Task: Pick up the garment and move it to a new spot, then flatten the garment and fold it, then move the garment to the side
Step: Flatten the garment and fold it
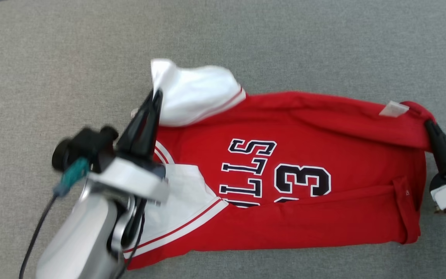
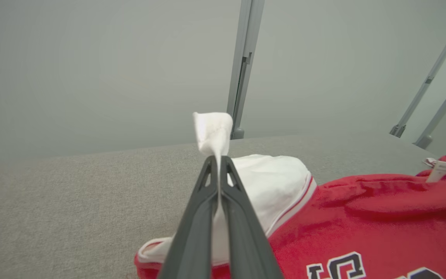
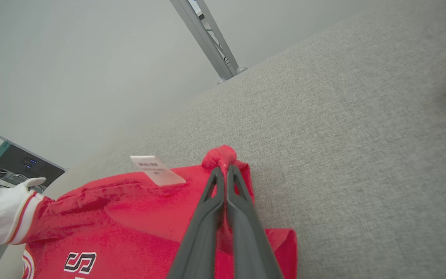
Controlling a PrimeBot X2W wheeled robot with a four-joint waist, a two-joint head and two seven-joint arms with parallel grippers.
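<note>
i find the red jersey with white sleeves and black lettering [image 1: 316, 217] lying partly folded on the grey woven tabletop [image 1: 72, 58]. my left gripper [image 2: 219, 159] is clamped tight on a raised white sleeve tip. my right gripper [image 3: 225, 170] is pinched closed on the jersey's red corner beside a white label [image 3: 157, 169].

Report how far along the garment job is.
Done so far, it seems: the red jersey lies partly folded on the grey surface, its near long edge already turned over the number. In hand: the left tool is shut on the white sleeve, and the right tool on the far hem corner. Left: finish the fold, then move the jersey aside.
</note>
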